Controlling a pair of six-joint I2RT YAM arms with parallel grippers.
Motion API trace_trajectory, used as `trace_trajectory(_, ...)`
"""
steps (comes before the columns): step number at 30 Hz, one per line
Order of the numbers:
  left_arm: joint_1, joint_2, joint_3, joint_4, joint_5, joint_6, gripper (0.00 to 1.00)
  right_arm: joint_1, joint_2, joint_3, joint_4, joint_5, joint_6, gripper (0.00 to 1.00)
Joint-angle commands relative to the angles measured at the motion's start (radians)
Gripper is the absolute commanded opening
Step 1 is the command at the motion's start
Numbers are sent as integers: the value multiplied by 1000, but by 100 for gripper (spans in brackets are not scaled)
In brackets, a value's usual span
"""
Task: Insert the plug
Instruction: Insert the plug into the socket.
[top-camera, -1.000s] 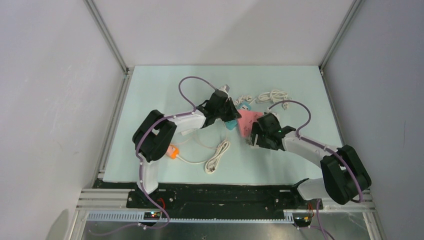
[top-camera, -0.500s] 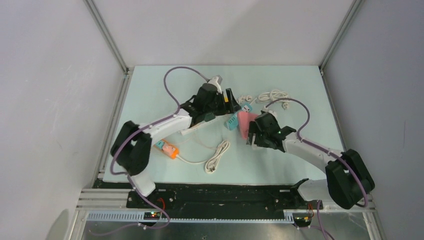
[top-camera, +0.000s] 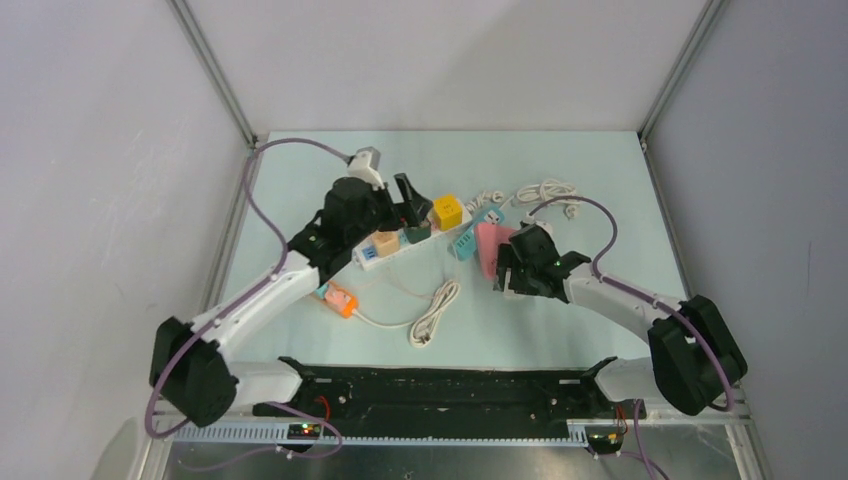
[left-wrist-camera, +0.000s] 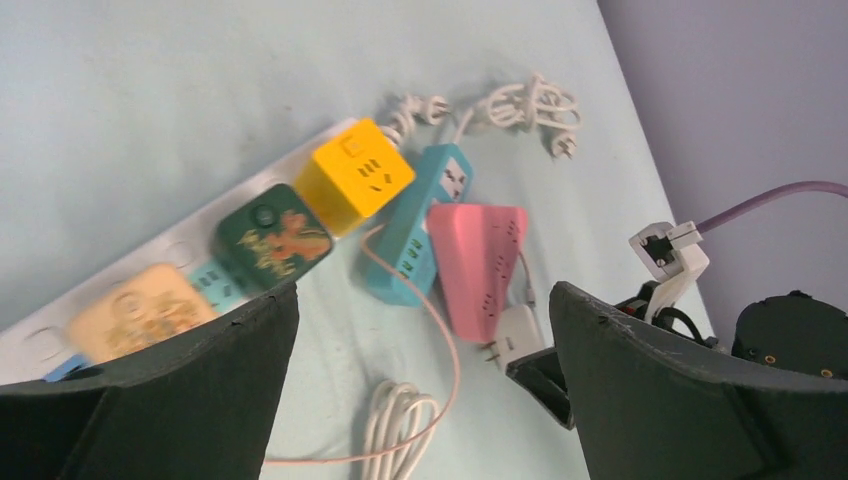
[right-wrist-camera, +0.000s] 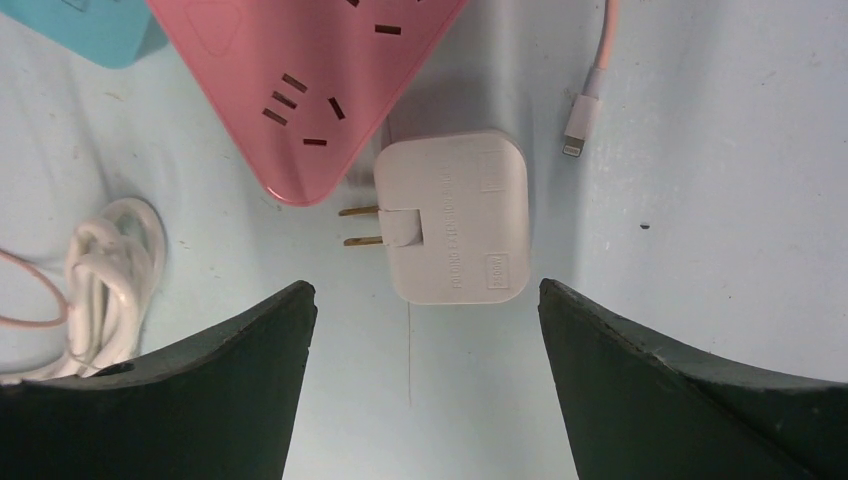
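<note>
The plug (right-wrist-camera: 455, 215) is a white square adapter lying flat on the table, its two prongs pointing at the edge of the pink power strip (right-wrist-camera: 300, 80) and just short of it. My right gripper (right-wrist-camera: 425, 290) hovers open right behind the plug, not touching it. In the left wrist view the plug (left-wrist-camera: 515, 335) and the pink strip (left-wrist-camera: 478, 265) lie ahead. My left gripper (left-wrist-camera: 422, 300) is wide open and empty, raised above the white power strip (left-wrist-camera: 150, 265). In the top view the left gripper (top-camera: 400, 205) is left of the yellow cube (top-camera: 447, 211).
A blue strip (left-wrist-camera: 415, 225) lies beside the pink one. Green (left-wrist-camera: 272, 235) and tan (left-wrist-camera: 140, 315) cubes sit on the white strip. A coiled white cable (top-camera: 435, 312), an orange adapter (top-camera: 338, 298) and cord bundles (top-camera: 545, 190) lie around. A pink cable's connector (right-wrist-camera: 575, 145) rests near the plug.
My left gripper opened and its arm swung back to the left, uncovering the yellow cube and the white strip. The right gripper stayed over the plug.
</note>
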Motion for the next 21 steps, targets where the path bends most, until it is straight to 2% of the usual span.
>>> trace_trajectory(1,27,-139,-52,-70,-149,91,100,3,30,48,0,11,-17,86)
trace_trajectory(5,46,-236,-113,-105,-219,180,100,15,2,54,17,3,-17,86)
trace_trajectory(8,48,-251,-132,-146,-197,365,100,17,-26,60,22,-9,-15,85)
trace_trajectory(21,53,11,-41,-178,-171,705,100,-17,-50,74,18,-90,-55,85)
